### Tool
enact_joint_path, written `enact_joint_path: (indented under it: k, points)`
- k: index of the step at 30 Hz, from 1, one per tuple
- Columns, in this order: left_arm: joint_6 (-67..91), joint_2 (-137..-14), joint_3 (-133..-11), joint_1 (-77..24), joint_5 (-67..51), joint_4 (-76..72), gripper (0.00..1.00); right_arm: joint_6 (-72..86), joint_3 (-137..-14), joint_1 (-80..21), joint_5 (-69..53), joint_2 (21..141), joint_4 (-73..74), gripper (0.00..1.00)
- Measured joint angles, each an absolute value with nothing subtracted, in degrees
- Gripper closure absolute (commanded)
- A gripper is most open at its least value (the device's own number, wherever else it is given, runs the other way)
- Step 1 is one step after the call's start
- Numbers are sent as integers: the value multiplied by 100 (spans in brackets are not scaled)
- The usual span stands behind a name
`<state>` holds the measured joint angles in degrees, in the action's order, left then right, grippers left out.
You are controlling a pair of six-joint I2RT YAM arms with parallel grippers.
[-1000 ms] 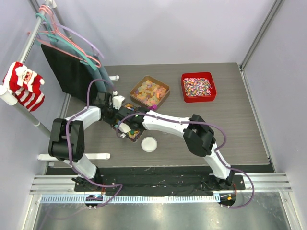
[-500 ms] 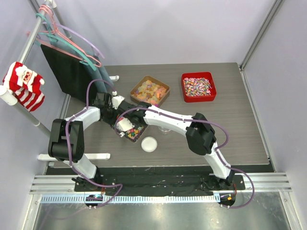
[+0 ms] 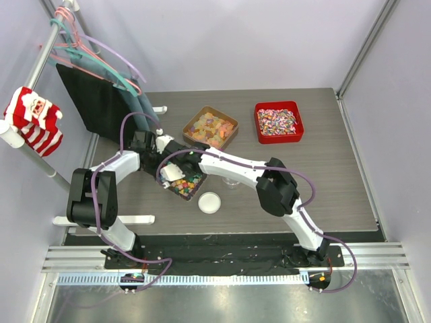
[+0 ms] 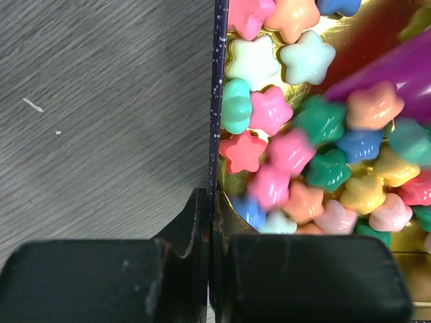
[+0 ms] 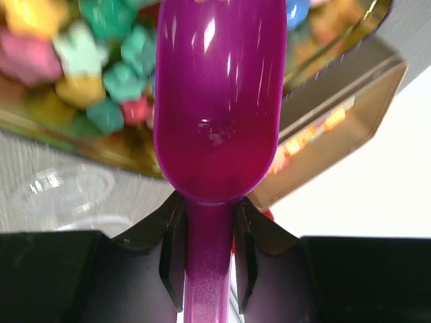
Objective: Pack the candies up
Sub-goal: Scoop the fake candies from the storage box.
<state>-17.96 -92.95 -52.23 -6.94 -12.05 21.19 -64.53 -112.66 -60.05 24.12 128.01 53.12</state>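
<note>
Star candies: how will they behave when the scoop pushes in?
Likely hard: the star candies keep crisp shapes. Loosely heaped and glossy, so they'll probably slide aside from the purple scoop. Some might hop the thin tray wall.

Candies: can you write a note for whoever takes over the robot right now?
Left gripper: shut on the side wall of the candy tin, holding it steady.
Right gripper: shut on the purple scoop, whose bowl is down among the candies.
Candies: piled in the tin. I cannot tell if the scoop holds any.
Done: tin gripped, scoop in place.
Left: lift a scoopful and tip it into the clear plastic container beside the tin, which looks empty, then probably repeat.
</note>
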Motion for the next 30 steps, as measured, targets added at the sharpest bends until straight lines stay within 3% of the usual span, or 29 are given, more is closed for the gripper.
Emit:
enact_joint_path:
  k: [11,30]
  points:
    - [-1793,-9279,-5188,-694,-1424,2126,100,-6101,-11819,-6198,1627,13461,5653,99]
    - [-1721,-9218,-5116,-701,-1396,2078,100,-4480,-12062,-5916,593,13437,5610,99]
